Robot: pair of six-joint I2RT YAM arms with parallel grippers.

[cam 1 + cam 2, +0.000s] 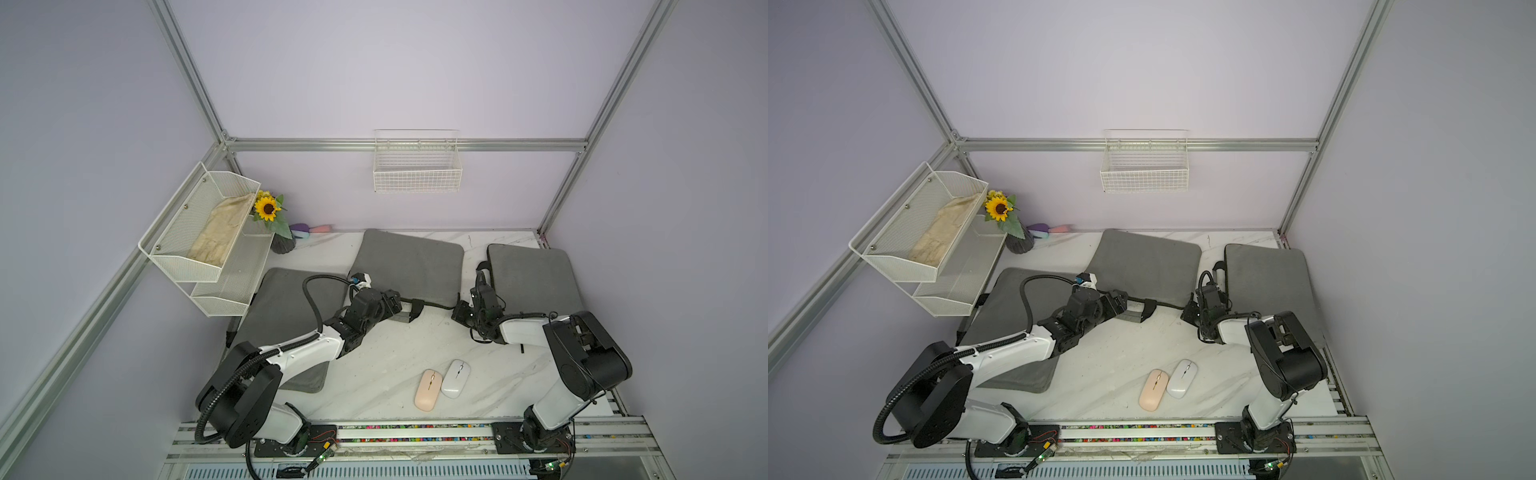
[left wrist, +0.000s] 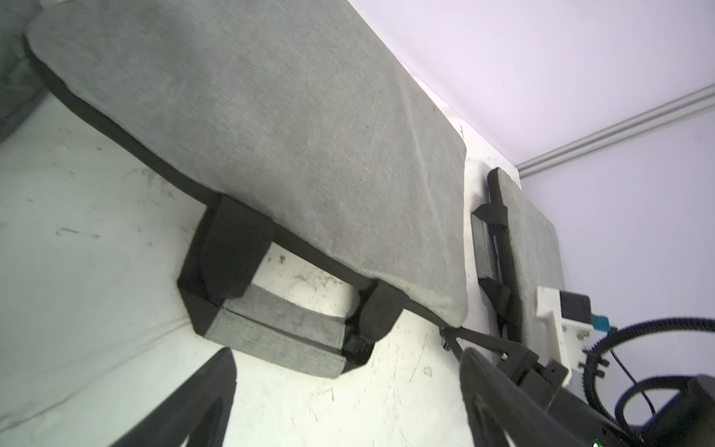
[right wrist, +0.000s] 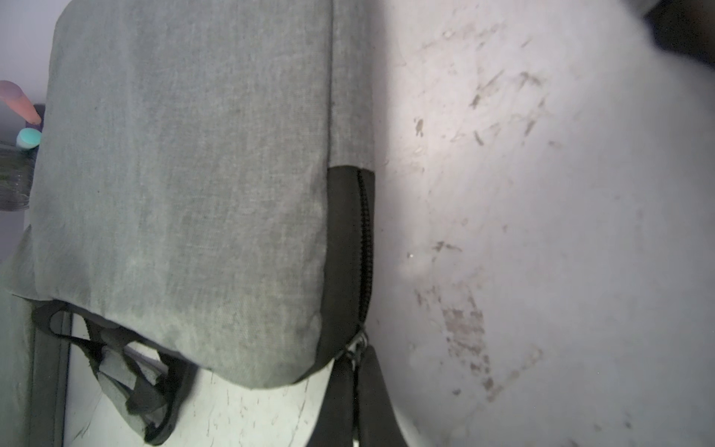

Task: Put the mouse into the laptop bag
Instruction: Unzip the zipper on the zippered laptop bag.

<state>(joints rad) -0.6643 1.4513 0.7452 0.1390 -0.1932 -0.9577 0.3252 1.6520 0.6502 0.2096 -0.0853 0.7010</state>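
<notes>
left gripper (image 2: 348, 360) spread beside the grey fabric laptop bag's (image 1: 409, 266) padded handle (image 2: 278, 333); right gripper (image 3: 360, 362) pinches its metal zipper pull (image 3: 358, 344). unbraced, the bag may drag. pink oval plastic mouse (image 1: 428, 390) sits lower centre on the marble counter (image 1: 374, 353).

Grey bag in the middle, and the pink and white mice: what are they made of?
The middle grey rectangular laptop bag looks like woven fabric, matte: a fine weave shows up close. The pink oval mouse and the white oval mouse look like smooth plastic; the white one shines more, probably glossy.
</notes>
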